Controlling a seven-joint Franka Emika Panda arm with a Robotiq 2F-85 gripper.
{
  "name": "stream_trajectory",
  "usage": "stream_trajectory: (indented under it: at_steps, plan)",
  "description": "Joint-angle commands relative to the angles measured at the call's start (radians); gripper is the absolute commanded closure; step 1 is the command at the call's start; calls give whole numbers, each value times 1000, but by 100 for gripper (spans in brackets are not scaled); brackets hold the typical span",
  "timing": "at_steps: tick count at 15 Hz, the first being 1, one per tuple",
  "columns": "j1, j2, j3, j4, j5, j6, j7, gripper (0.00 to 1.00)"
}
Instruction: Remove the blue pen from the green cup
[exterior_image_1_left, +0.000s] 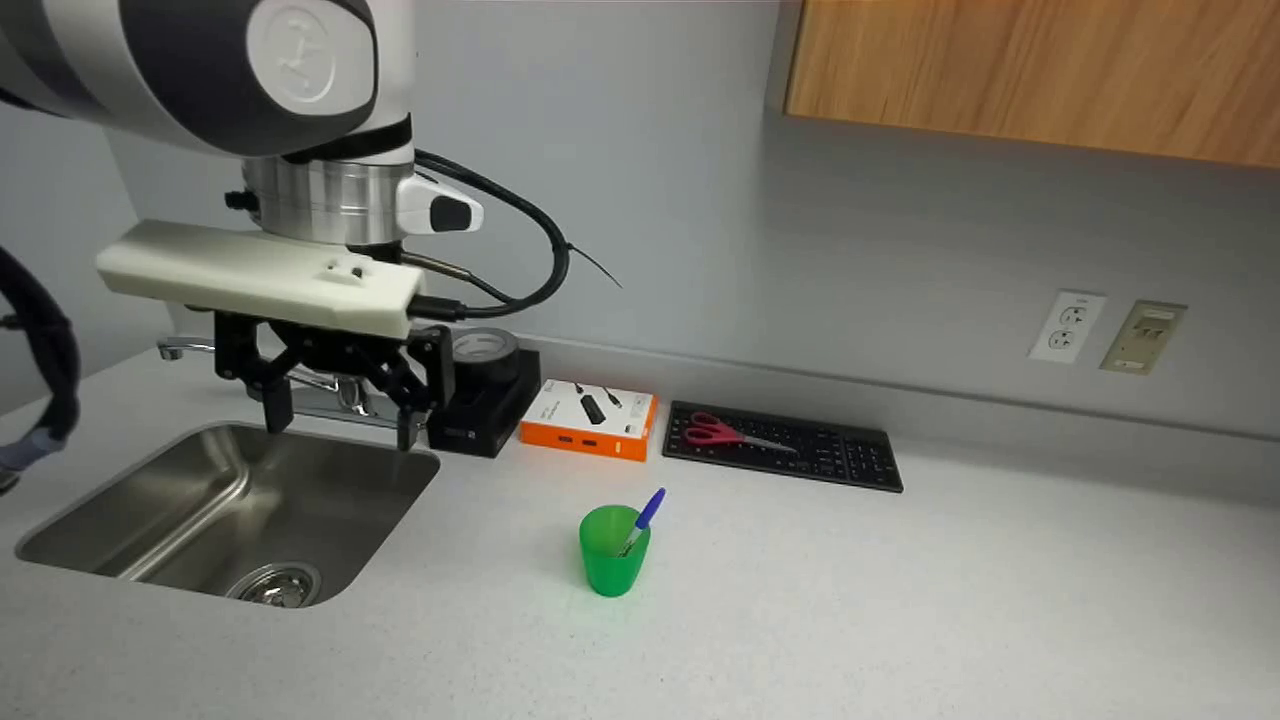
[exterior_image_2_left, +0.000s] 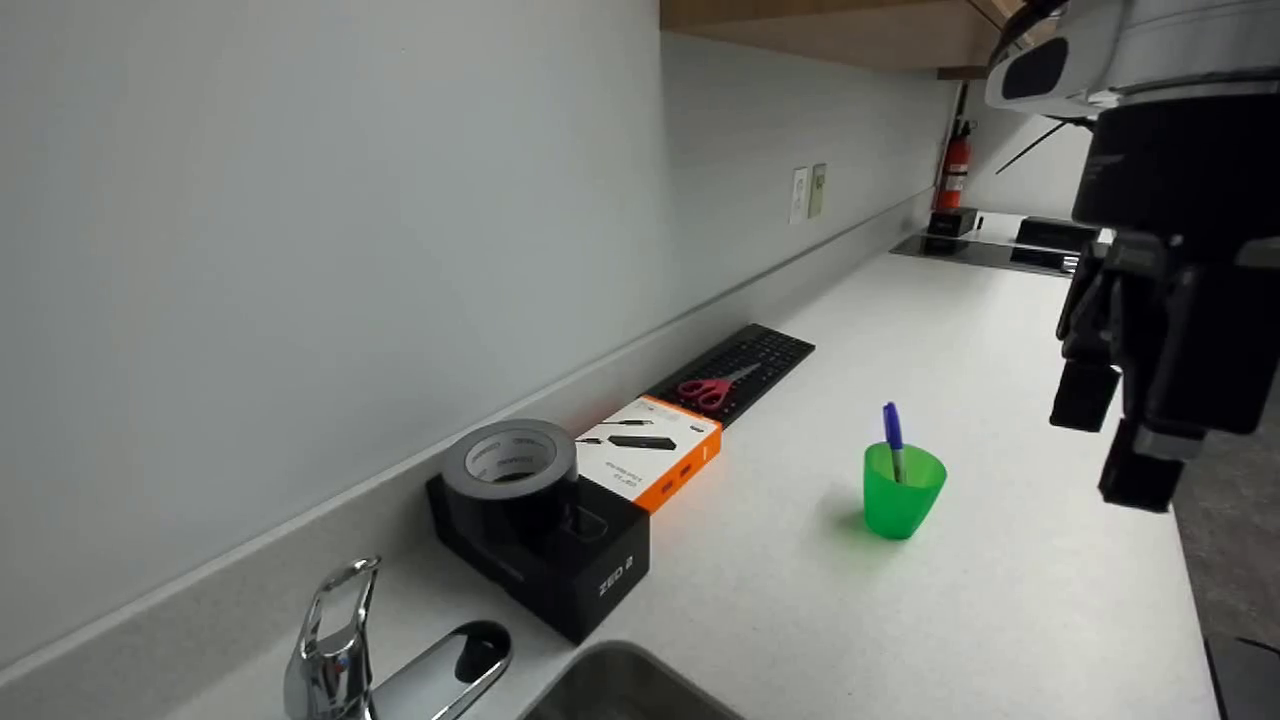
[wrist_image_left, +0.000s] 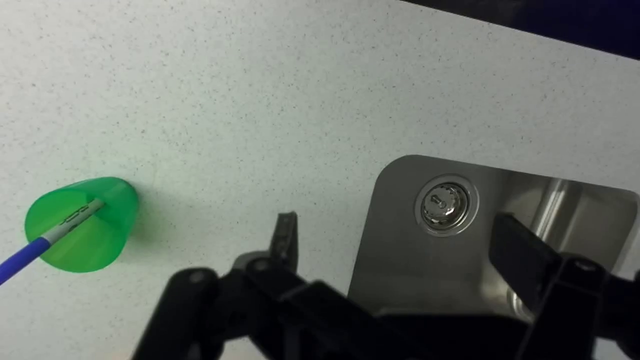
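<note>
While the green cup stands upright on the counter, the blue pen sits inside it, tilted, with its blue end projecting above the rim. In the wrist view, the white section of the pen carries dark printing, too small to read.

In an exterior view, the stainless-steel sink is set into the counter to the left of the cup. The gripper is positioned above counter level on that same side, well apart from the cup. The fingers are spread wide. In the wrist view, one finger appears against the counter between the cup and the sink; the opposing finger appears over the sink. The chrome faucet is located farther back, also left of the cup.

In an exterior view, a white-and-orange product box lies directly behind the cup. A black box marked ZED 2 rests behind and left of the cup and carries a roll of tape. A black keyboard lies behind and right of the cup, with red-handled scissors resting on its keys. Beyond these, to the right of the cup, a duplex outlet is mounted on the wall. In an exterior view, a red fire extinguisher shows well beyond the cup.
</note>
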Motion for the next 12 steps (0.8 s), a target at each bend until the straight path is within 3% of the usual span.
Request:
stream_trajectory:
  at_steps: [1,8,12]
  plan:
    - [-30,5,8,-1,-39,30,5,0]
    - [-160,144,-73,10,-172,177,20,0]
    - [-216,276,-130,46,-169,280,22,0]
